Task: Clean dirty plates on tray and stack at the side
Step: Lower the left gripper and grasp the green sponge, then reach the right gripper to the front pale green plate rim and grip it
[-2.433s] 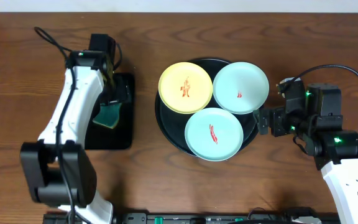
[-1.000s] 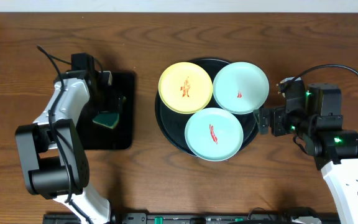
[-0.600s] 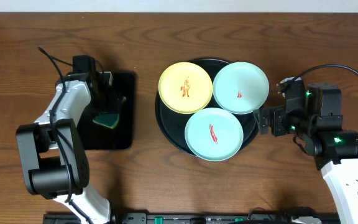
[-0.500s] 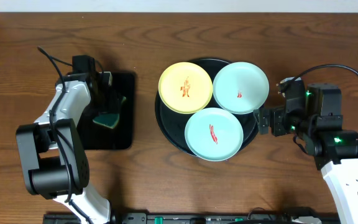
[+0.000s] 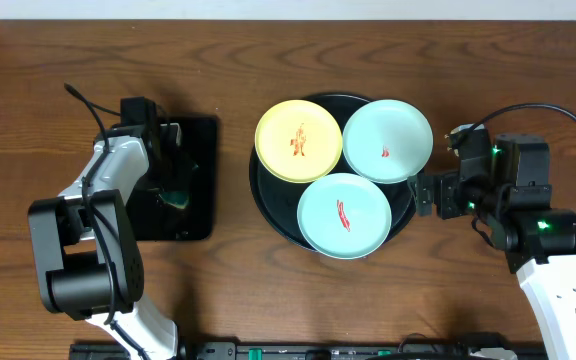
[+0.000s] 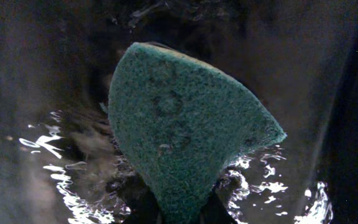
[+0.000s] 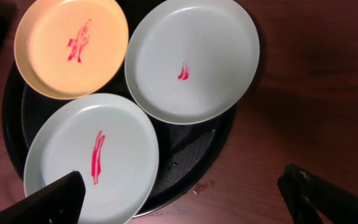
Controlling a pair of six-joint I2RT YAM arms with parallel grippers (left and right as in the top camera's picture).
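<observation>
Three plates lie on the round black tray (image 5: 260,196), each with a red smear: a pale yellow plate (image 5: 299,141), a blue-green plate (image 5: 387,140) at the back right, and another blue-green plate (image 5: 344,215) in front. My left gripper (image 5: 172,176) is down over the small rectangular tray, shut on a green sponge (image 6: 185,130); its jaws pinch the sponge's lower tip. My right gripper (image 7: 182,199) hangs open just right of the round tray (image 7: 191,149), beside the back right plate. It holds nothing.
The small rectangular black tray (image 5: 200,212) sits left of the round tray and looks wet and glossy in the left wrist view. Bare wooden table (image 5: 268,300) surrounds both trays. A cable loops over the right arm.
My left gripper has closed on the green sponge and come down over the rectangular tray. The right arm and the plates have not moved.
</observation>
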